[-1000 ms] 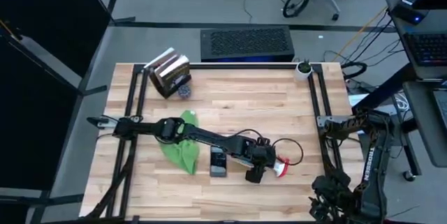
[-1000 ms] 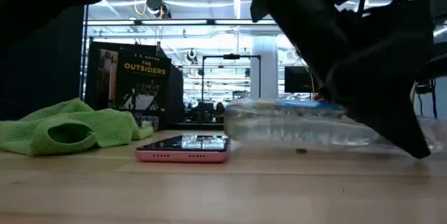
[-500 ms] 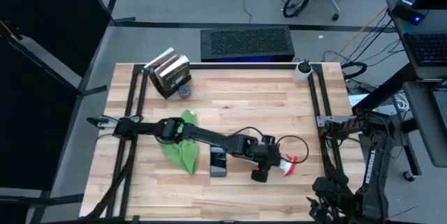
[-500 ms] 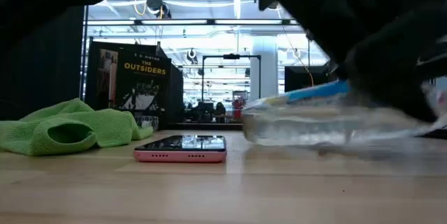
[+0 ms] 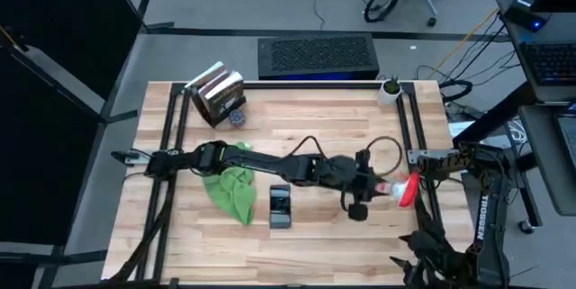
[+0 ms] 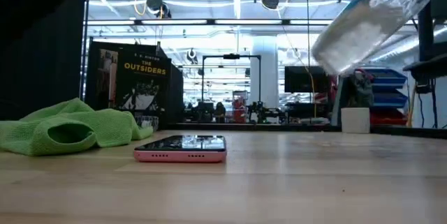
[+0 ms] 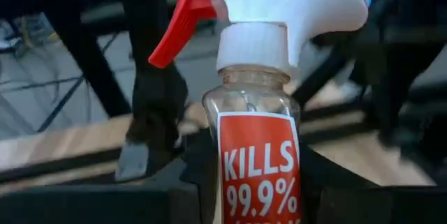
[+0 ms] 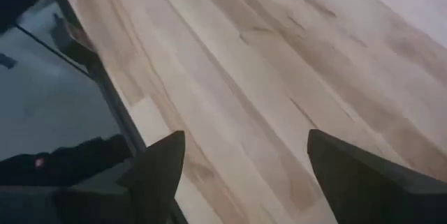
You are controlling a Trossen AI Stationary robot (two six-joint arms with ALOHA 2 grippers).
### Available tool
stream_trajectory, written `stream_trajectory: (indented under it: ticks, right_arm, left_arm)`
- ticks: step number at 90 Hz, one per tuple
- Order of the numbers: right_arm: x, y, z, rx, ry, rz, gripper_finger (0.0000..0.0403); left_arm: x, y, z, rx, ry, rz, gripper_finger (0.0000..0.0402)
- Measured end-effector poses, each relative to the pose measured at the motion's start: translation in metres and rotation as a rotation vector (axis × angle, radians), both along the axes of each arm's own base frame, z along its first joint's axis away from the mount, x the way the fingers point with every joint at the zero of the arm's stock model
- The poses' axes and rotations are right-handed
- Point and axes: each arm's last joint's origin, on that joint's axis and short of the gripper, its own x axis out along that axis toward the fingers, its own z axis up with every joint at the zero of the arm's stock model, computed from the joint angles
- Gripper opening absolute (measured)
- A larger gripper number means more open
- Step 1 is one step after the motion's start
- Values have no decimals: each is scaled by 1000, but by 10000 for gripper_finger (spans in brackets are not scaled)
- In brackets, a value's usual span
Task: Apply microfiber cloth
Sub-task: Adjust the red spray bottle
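A: Moved since a second ago: left gripper (image 5: 367, 190) carried the spray bottle (image 5: 396, 189) rightward and up off the wood; it lay flat by the phone before, now it's tilted in the air near the table's right rail.

B: Grip?

A: Fingers clamped on the spray bottle body; left wrist view shows the bottle (image 7: 260, 140) between them, red trigger and white head on top, label reading "KILLS 99.9%".

B: Left to right, go.

A: Microfiber cloth (image 5: 232, 186), bright green, bunched on the table (image 5: 306, 127) left of centre, partly under the left arm, untouched, same spot as before. Just beside it, phone (image 5: 281, 205) lying flat, pink edge in the low view (image 6: 183, 148). Book (image 5: 219, 94) at the far left corner. Right arm parked off the right edge, right gripper (image 8: 244, 182) with fingers spread apart, empty.
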Motion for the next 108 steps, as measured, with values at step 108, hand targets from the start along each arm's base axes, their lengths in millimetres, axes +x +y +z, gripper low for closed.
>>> stream_trajectory:
  ticks: [108]
  right_arm:
    - [10, -8, 3, -74, -85, -12, 286]
  left_arm:
    - [-9, 55, -155, -427, -533, 131, 100]
